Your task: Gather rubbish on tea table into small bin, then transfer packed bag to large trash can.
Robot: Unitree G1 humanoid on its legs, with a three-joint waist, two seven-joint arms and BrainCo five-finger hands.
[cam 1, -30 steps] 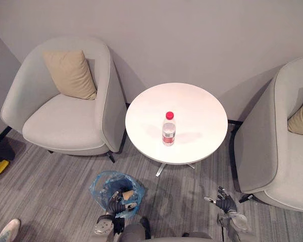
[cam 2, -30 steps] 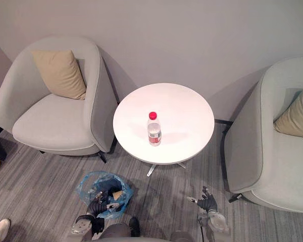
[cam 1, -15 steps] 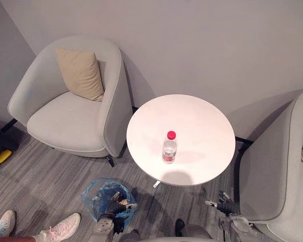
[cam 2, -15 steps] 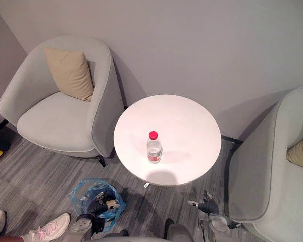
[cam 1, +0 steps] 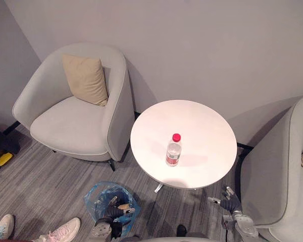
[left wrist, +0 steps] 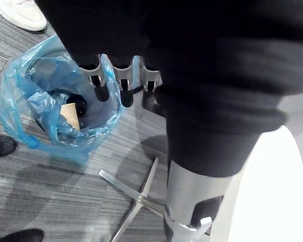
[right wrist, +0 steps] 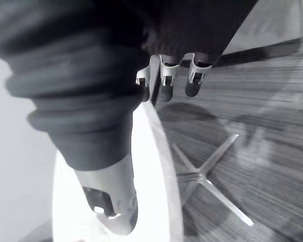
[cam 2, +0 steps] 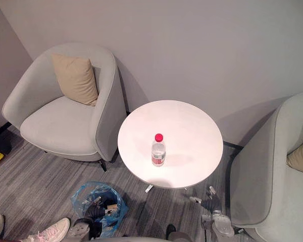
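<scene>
Rubbish on the round white tea table (cam 1: pixel 202 121) comes down to one item: a clear plastic bottle (cam 1: pixel 173 152) with a red cap, standing upright a little toward 7 o'clock from the tabletop's centre. The small bin (cam 1: pixel 97 197), lined with a blue bag (left wrist: pixel 20 126) and already holding some scraps, sits on the floor off the table's 7 o'clock edge. The robot's left hand (cam 1: pixel 115 213) hangs over the bin's mouth, fingers straight and holding nothing. Its right hand (cam 1: pixel 230 203) hovers low at the table's 5 o'clock, fingers spread loosely and likewise empty. A grey armchair (cam 1: pixel 70 126) with a tan cushion (cam 1: pixel 86 79) stands at 10 o'clock.

The bottle looks light and thin-walled, likely to dent under a hard squeeze and, being tall and narrow, to topple if nudged. How full it is cannot be told. A wrap of fingers and thumb around the labelled middle, below the shoulder, seems the surest hold.
</scene>
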